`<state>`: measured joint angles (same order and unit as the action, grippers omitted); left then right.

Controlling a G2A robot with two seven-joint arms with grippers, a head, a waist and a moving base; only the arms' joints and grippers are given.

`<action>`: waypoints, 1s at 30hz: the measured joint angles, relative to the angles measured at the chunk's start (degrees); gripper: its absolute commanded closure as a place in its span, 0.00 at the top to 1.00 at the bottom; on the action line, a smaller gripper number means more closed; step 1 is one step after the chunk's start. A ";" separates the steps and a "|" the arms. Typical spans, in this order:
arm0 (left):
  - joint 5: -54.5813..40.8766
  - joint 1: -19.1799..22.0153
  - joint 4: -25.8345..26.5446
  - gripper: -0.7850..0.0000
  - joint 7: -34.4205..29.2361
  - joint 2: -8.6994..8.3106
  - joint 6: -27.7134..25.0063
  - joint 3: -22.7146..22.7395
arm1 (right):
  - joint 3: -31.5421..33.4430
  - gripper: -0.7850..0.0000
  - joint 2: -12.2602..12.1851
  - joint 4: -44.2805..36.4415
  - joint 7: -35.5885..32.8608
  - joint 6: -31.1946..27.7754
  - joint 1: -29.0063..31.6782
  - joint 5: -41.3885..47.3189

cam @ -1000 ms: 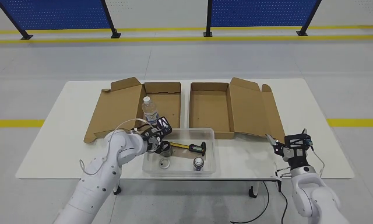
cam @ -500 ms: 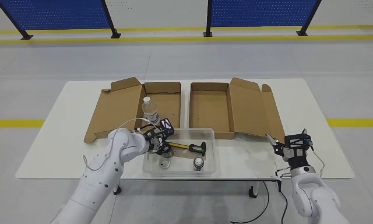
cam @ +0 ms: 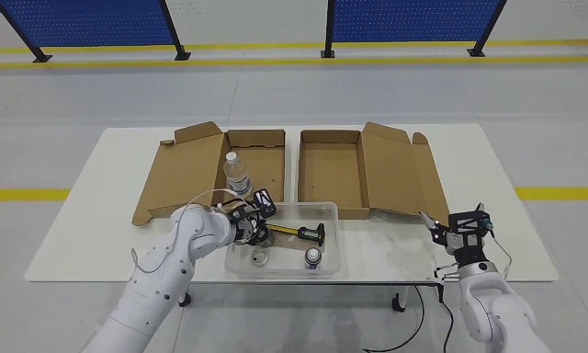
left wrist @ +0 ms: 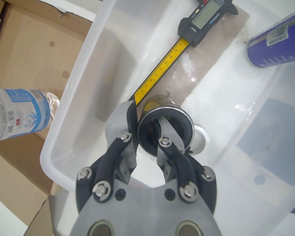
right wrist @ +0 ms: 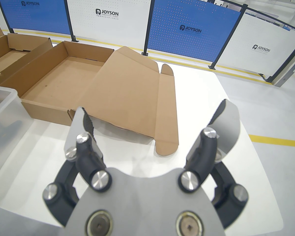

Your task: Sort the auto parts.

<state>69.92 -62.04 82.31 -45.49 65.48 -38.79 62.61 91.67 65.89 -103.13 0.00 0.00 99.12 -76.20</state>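
A logo wordmark stands on the white panel and the blue panels, at twelve o'clock beyond the table. On the caliper, the yellow scale bears black numerals. The bottle, at eleven o'clock from the bin, carries Chinese characters on its label. The spray can has a barcode label.

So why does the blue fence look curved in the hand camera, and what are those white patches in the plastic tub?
Right wrist view: the wide lens bows the straight fence into an arc. Left wrist view: the patches are overhead light glaring off the clear tub floor, near the caliper. Top view: even lighting, no hard shadows on the table.
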 measured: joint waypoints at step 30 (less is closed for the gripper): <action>-2.36 -17.56 24.56 0.00 9.28 -3.57 -0.54 10.47 | 0.00 1.00 0.00 0.00 0.00 0.00 0.00 0.00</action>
<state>67.56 -79.60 106.88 -36.21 61.91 -39.33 73.09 91.67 65.89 -103.13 0.00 0.00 99.12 -76.20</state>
